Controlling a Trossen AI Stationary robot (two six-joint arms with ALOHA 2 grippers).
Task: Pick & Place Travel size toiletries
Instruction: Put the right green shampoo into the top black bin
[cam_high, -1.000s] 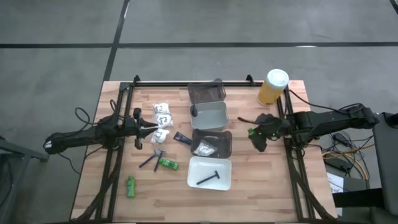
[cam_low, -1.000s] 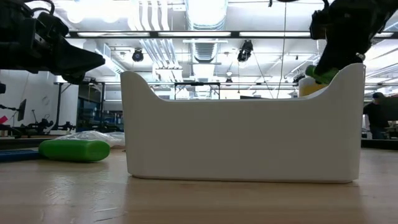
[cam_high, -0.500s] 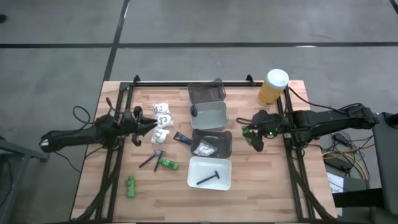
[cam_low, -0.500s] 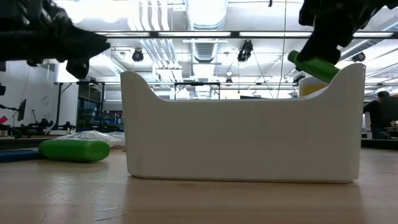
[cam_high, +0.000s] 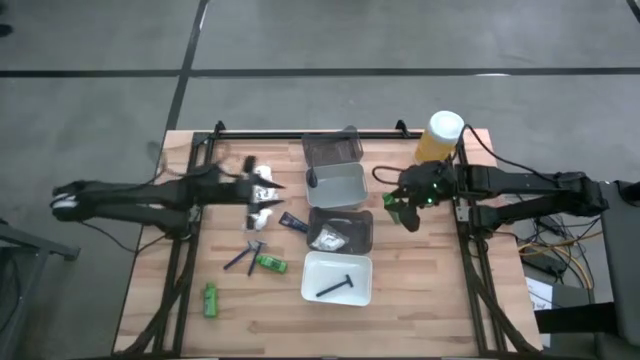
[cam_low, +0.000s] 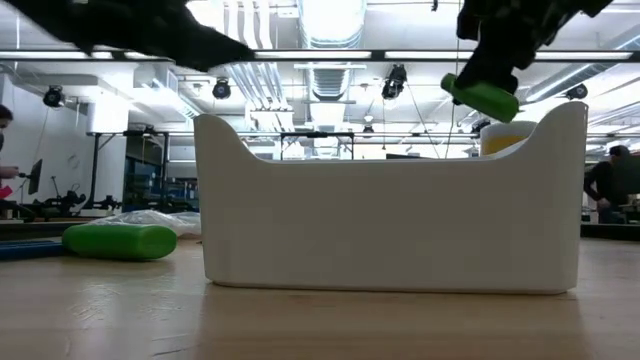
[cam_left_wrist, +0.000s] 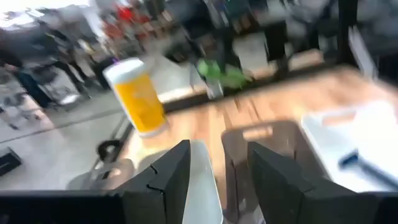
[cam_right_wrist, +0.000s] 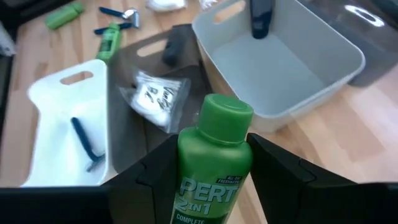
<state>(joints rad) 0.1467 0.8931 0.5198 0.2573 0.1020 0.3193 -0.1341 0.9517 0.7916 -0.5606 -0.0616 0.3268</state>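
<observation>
My right gripper is shut on a bright green bottle, in the air to the right of the trays. The bottle also shows in the low view. My left gripper is open, above the white crinkly packets at the table's left middle, and touches nothing. On the wood lie another packet, a dark tube, slim blue razors and two more green bottles. One razor lies in the white tray, and one packet in the dark tray. My right gripper pinches the green bottle's labelled body between its two fingers. The bottle lies across the fingers, with its cap end tilted up. The fingers come from the table's right side, slanting down. The bottle is lifted clear and tilted.
A row of trays runs down the table's middle: dark grey, light grey, dark and white. A big yellow white-capped container stands at the far right. There is bare wood at the near right.
My right gripper has risen and gone toward the table's left and far edge with the green bottle, nearer the trays. My left gripper has gone toward the table's right and a little toward the far edge, over the white packets, and has risen.
</observation>
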